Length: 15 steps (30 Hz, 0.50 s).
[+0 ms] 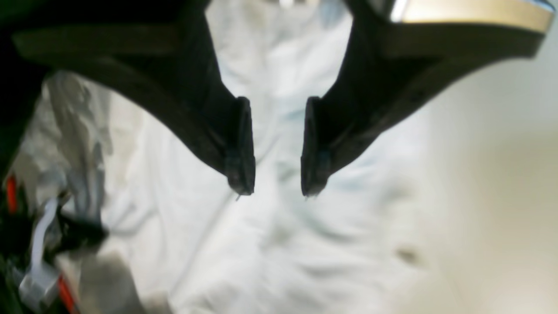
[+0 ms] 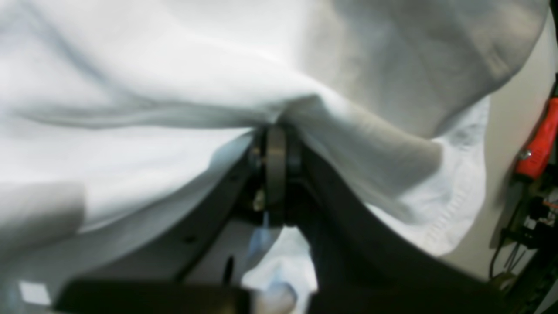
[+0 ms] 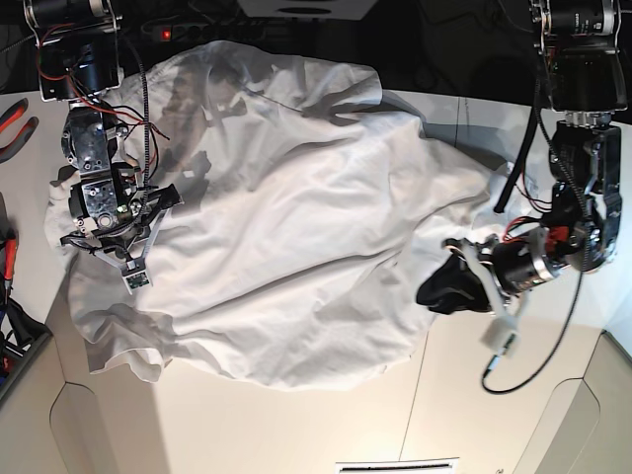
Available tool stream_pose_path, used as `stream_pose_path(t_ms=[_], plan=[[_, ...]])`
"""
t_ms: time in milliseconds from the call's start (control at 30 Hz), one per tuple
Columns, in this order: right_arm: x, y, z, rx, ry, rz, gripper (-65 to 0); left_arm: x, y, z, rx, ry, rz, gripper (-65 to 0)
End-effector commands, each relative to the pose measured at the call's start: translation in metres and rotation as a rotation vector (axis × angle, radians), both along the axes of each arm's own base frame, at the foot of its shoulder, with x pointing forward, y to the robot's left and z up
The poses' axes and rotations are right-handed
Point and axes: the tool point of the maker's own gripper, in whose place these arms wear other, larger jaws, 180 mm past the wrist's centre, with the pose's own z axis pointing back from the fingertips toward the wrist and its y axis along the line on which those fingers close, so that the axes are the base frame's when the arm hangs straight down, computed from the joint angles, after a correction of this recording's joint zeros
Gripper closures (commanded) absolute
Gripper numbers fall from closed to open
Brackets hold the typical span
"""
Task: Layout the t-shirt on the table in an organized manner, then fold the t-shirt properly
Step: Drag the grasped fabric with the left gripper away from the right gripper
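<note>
The right gripper is clamped on the shirt; the left gripper hangs apart, empty. Regrasp an edge, pull evenly.

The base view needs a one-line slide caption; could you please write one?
Two arms spread a wrinkled white t-shirt over the table, the right gripper clamping its edge.

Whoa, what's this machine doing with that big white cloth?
It is a two-armed robot laying out a white t-shirt on a table. The right gripper is shut on a fold of the fabric. The left gripper hangs open over the shirt's other side, holding nothing. The shirt is spread but wrinkled, not yet folded.
</note>
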Motion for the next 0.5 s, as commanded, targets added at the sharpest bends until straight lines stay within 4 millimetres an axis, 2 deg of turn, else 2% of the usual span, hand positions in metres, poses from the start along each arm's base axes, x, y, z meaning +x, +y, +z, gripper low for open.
stream_pose_path(t_ms=[0,100,233,300,367,467], plan=[[-0.024,0.008,-0.013,0.035,0.107,0.008,0.0,0.014,-0.016,0.021,-0.008,-0.087,-0.039,-15.3],[-0.024,0.008,-0.013,0.035,0.108,0.008,0.0,0.031,-0.048,0.02,0.107,-0.163,-0.075,0.0],[-0.024,0.008,-0.013,0.035,0.108,0.008,0.0,0.054,-0.072,0.015,0.263,-0.237,-0.081,0.0],[-0.024,0.008,-0.013,0.035,0.108,0.008,0.0,0.061,-0.082,-0.005,0.332,-0.209,-0.105,0.0],[-0.024,0.008,-0.013,0.035,0.107,0.008,0.0,0.063,-0.088,-0.034,0.391,-0.159,-0.129,0.0],[-0.024,0.008,-0.013,0.035,0.107,0.008,0.0,0.057,-0.096,-0.08,0.44,-0.057,-0.164,0.0]])
